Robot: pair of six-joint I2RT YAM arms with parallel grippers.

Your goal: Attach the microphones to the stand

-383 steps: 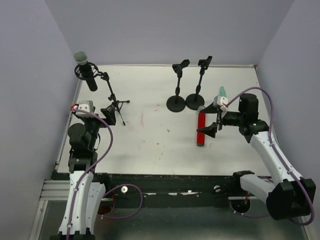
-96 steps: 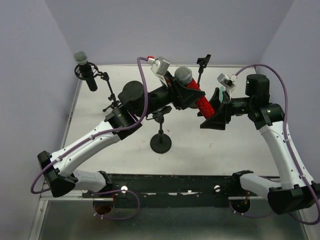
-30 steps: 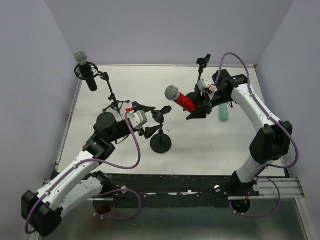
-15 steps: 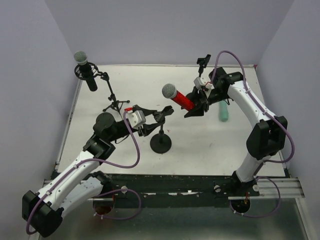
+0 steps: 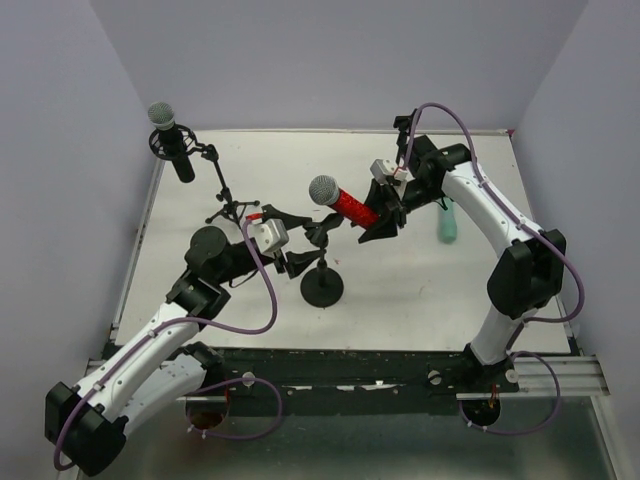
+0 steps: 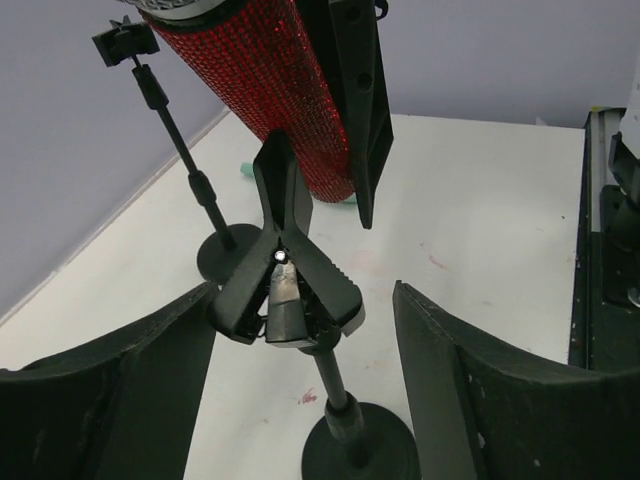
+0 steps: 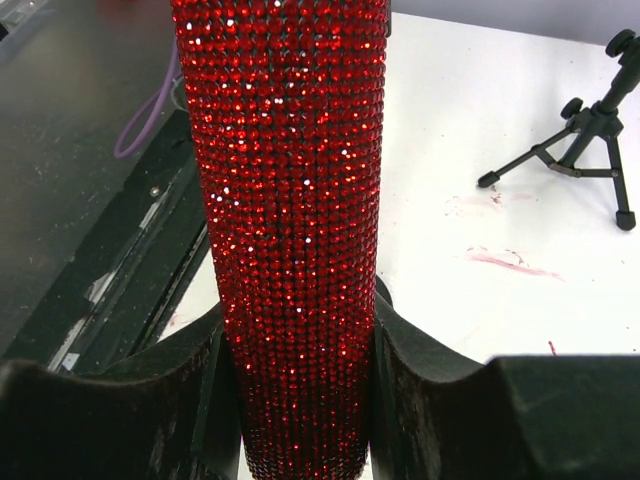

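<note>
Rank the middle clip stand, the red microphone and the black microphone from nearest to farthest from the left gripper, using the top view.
1. Clip stand: centre of the table, its clip between the open fingers of the left gripper.
2. Red microphone: just beyond the clip, to the right, held by the right gripper.
3. Black microphone: far back-left corner, on its tripod stand.

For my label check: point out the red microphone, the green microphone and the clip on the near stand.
red microphone (image 5: 352, 208), top view, on its sparkly body.
green microphone (image 5: 447, 225), top view, midway along its body.
stand clip (image 6: 285, 255), left wrist view, at the clip's hinge.
</note>
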